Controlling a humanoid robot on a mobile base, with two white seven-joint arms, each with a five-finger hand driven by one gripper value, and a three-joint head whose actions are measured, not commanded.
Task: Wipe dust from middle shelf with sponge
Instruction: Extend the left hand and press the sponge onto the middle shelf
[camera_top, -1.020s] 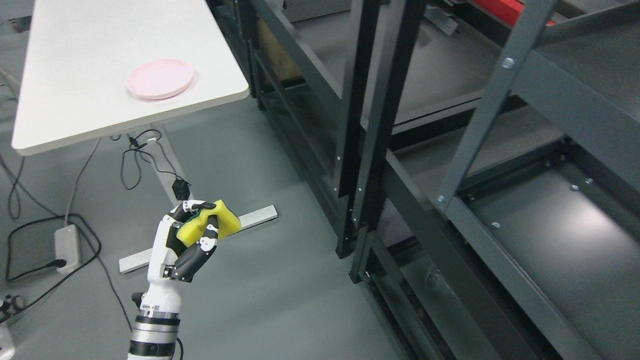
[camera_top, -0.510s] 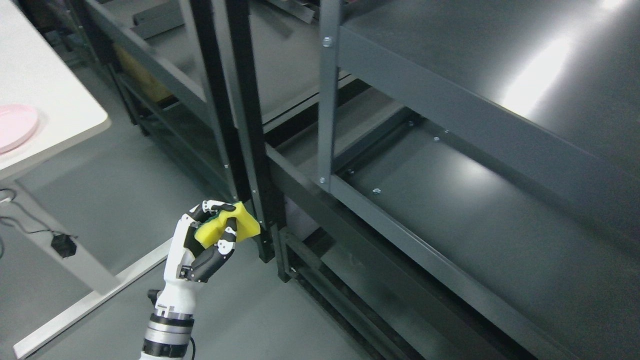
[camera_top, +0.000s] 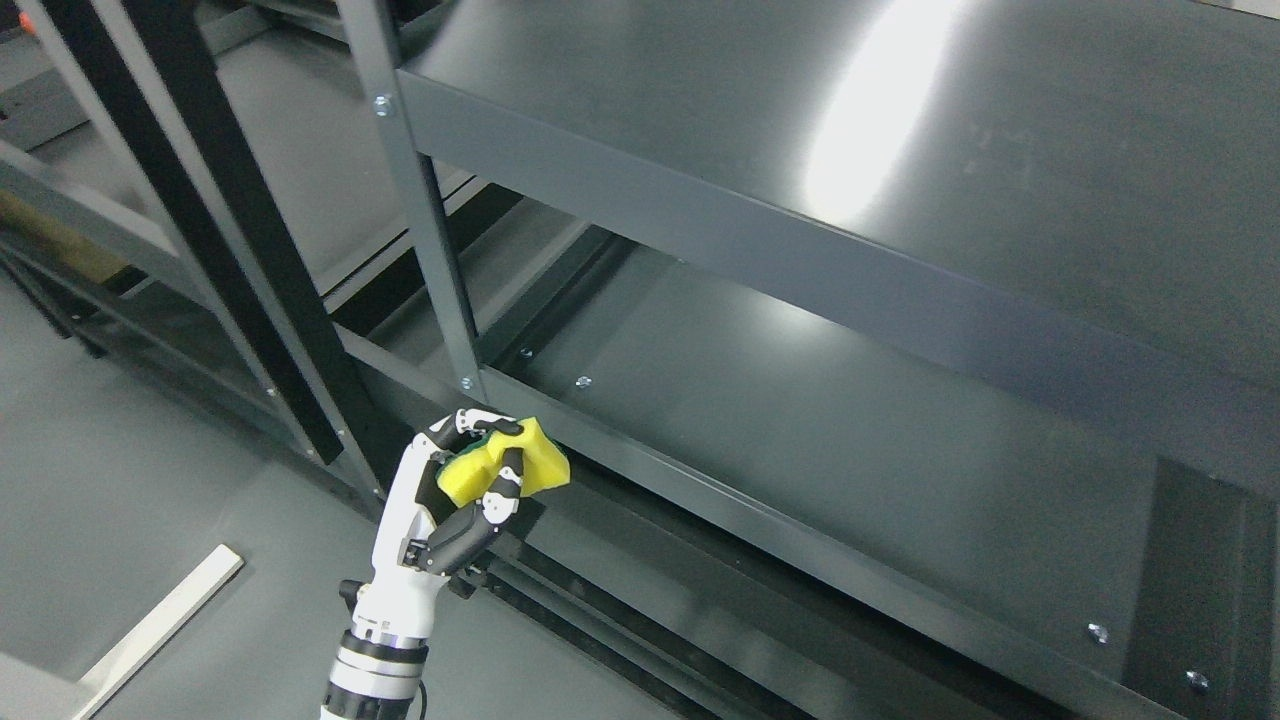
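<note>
At the far lower left, a pale flat metal bar (camera_top: 155, 625) lies on the grey floor (camera_top: 120, 480). To its right, black and grey steel uprights (camera_top: 225, 200) of the shelving rise from the floor.

The left hand (camera_top: 455, 500), white with black finger segments, comes up from the bottom edge left of the middle. Its fingers (camera_top: 500, 490) are curled tight round a yellow foam sponge with a green scouring layer (camera_top: 505, 465). The sponge sits in front of the lower shelf's front rail, beside the grey bolted upright (camera_top: 430, 240); whether it touches the rail cannot be told. It is not yet on any shelf surface.

Handling, as judged from the view: the sponge is light and soft. It bulges between the fingers, so it yields under grip and should spring back when released. The foam is not fragile and is unlikely to slip in a closed grasp. The present hold, across the body with part of the yellow face exposed toward the shelving, suits wiping. The exposed face should be pressed flat; excess squeeze would reduce the contact area.

To the right, the dark grey sheet-metal middle shelf (camera_top: 850, 430) extends across the frame, smooth and glossy with a light reflection. Above it runs the upper shelf (camera_top: 900, 120), also reflective. Bolt heads (camera_top: 583, 381) mark the near left corner of the middle shelf; the sponge could catch on them.

The right hand is not in view.
</note>
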